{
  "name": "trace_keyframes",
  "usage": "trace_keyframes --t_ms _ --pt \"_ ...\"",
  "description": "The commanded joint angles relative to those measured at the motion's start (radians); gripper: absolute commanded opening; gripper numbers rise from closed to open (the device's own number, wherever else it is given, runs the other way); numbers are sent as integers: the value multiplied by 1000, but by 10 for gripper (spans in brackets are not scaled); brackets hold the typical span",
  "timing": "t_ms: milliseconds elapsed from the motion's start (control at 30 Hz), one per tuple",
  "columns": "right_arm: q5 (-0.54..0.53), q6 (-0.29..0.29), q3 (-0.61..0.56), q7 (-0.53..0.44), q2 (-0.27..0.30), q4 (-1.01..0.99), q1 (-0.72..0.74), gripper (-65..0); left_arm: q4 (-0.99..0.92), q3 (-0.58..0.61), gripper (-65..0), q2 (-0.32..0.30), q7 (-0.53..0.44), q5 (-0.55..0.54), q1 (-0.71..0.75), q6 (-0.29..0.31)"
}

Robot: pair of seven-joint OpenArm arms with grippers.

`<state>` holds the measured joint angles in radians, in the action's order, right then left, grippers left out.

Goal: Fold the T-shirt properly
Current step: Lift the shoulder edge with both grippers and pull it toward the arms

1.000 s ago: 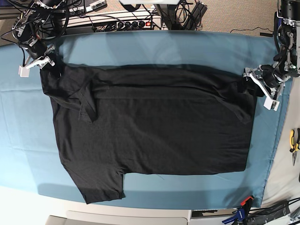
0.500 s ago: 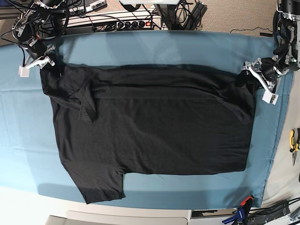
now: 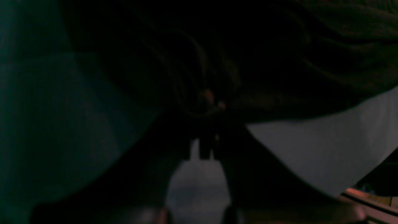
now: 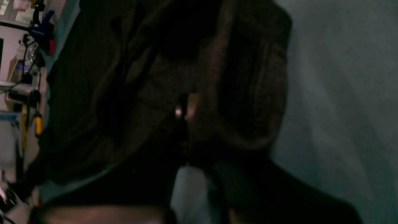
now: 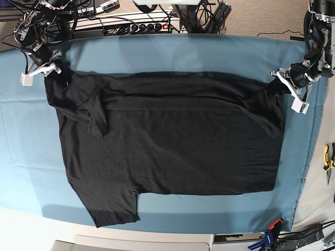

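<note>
My left gripper is pinched closed on the T-shirt at its upper right corner, a little in from the right edge of the blue table cloth; my right gripper is clamped the same way on the upper left corner. Between them the shirt lies spread across the middle of the frame, top edge folded over in a band, one sleeve jutting out at lower left. Open blue runs above the top hem and along the left side (good room there), less at the right, where bare grey table begins. Yellow-handled pliers sit at the far right, cables and a power strip along the top. Both wrist views are dark: just bunched black fabric at my fingertips.
</note>
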<state>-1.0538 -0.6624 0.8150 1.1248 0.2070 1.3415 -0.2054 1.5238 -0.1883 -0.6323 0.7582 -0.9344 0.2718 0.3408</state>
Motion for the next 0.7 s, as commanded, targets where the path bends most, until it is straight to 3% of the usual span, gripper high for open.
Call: trace_keyframes --t_ms 0,667 --pt "-5 -3 -3 15 1 -1 -3 -650 0 6 -650 -11 54 25 11 -1" --pt "-55 -3 -3 48 34 0 -70 -650 2 -18 -650 -11 80 11 14 13"
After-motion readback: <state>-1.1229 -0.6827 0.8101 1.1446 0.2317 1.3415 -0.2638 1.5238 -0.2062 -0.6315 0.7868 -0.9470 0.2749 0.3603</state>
